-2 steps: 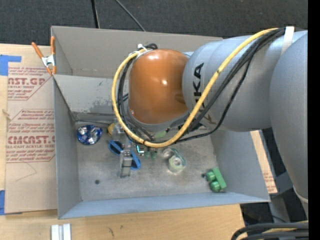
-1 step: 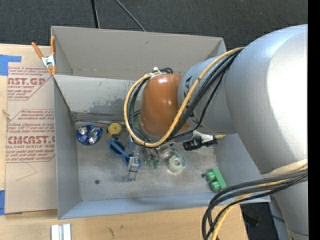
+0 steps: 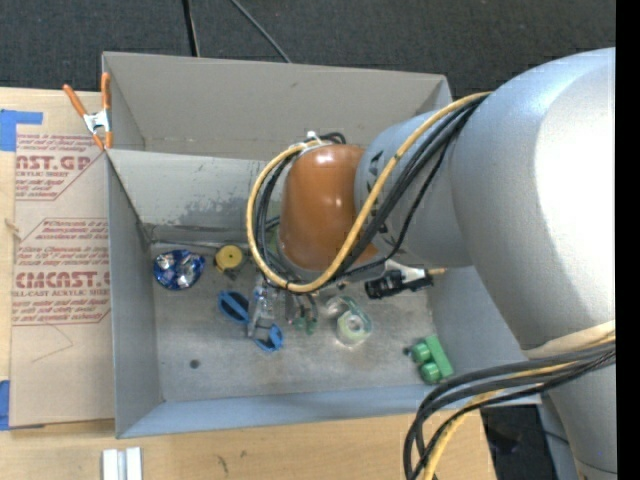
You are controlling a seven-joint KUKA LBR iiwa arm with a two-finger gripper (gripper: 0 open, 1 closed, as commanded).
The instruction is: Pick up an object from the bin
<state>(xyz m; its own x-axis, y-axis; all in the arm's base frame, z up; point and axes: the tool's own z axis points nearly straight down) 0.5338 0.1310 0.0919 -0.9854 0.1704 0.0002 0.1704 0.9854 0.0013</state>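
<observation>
Robot arm's pincer [image 3: 266, 318] hangs low over a blue plastic piece [image 3: 235, 308] lying left of centre on the grey bin [image 3: 190, 368] floor, seemingly placed for a grab, though open or closed cannot be told.

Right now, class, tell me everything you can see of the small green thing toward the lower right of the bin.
The green block is small, bright green, and looks like moulded plastic: two rounded lumps joined side by side. It lies on the grey floor of the bin, close to the wall on the view's right, whole as far as shows. Nothing touches it; its nearest neighbour, a pale translucent round piece, lies apart to its left.
</observation>
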